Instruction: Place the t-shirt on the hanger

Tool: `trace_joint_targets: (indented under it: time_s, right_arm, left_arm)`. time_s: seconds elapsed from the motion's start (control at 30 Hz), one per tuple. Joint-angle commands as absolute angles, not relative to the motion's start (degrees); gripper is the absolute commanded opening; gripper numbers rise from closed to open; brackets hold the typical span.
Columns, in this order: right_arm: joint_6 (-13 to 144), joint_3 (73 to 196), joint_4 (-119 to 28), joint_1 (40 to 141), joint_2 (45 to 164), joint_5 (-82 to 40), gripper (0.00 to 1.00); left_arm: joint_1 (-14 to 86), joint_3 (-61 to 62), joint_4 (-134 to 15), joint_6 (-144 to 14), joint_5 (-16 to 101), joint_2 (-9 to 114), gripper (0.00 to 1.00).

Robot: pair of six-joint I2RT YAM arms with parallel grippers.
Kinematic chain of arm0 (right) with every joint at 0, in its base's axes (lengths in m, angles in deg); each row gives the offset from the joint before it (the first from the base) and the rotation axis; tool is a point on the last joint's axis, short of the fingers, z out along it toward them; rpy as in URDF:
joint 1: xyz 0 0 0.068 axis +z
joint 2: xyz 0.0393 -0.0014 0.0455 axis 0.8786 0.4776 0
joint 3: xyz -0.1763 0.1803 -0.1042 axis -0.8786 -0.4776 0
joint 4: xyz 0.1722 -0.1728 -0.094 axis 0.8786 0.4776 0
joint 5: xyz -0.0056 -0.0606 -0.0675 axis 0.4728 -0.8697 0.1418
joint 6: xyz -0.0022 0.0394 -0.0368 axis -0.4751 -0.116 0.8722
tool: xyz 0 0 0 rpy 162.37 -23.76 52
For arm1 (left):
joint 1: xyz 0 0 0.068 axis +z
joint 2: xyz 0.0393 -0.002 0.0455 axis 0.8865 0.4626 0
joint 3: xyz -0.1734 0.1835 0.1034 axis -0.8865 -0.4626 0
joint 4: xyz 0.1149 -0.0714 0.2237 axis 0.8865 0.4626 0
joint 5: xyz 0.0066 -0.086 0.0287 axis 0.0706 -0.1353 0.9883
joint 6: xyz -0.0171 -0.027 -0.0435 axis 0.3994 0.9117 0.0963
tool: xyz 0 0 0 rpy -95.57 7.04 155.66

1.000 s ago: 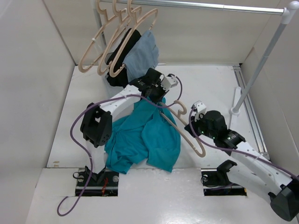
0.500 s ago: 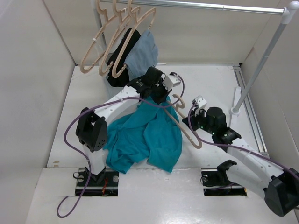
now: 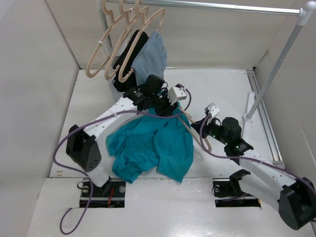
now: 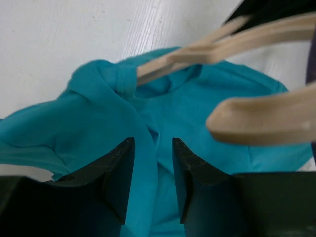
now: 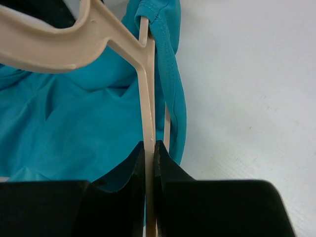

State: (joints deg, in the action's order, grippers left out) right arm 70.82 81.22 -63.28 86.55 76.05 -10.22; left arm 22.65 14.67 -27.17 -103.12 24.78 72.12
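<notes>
The teal t-shirt (image 3: 148,148) lies bunched on the table, its upper part drawn up to my left gripper (image 3: 168,102). In the left wrist view my left gripper (image 4: 153,158) is opening over a fold of the t-shirt (image 4: 98,118). The beige hanger (image 4: 256,118) crosses just beyond, one arm running into a teal edge. My right gripper (image 3: 205,133) is shut on the hanger (image 3: 190,118) at the shirt's right edge. In the right wrist view my right gripper (image 5: 149,148) pinches a thin bar of the hanger (image 5: 147,98), and a hemmed edge of the t-shirt (image 5: 170,79) loops around that bar.
Several spare beige hangers (image 3: 123,44) hang from the rail (image 3: 217,6) at the back left. A black garment (image 3: 129,54) and a grey-blue garment (image 3: 152,58) hang with them. The rail's stand pole (image 3: 276,69) rises at the right. Walls close in on the left, the back and the right.
My left arm's elbow swung out to the left and its gripper moved up. My right gripper pushed the hanger further up into the shirt.
</notes>
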Motion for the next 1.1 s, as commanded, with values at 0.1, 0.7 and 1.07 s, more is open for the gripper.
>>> trace_joint_targets:
  time_s: [0.1,0.7,1.07]
  right_arm:
    - [77.32,77.54,-73.00,85.47,75.02,-12.14,0.00]
    - [81.37,74.01,-70.19,85.47,65.61,-1.86,0.00]
    - [83.66,77.44,-65.28,85.47,63.51,0.61,0.00]
  left_arm:
    - [22.19,7.13,-31.31,-121.24,26.35,56.76,0.37]
    - [19.38,0.61,-40.30,-147.54,22.41,53.39,0.81]
    - [21.30,8.86,-26.88,-157.27,18.91,65.09,0.52]
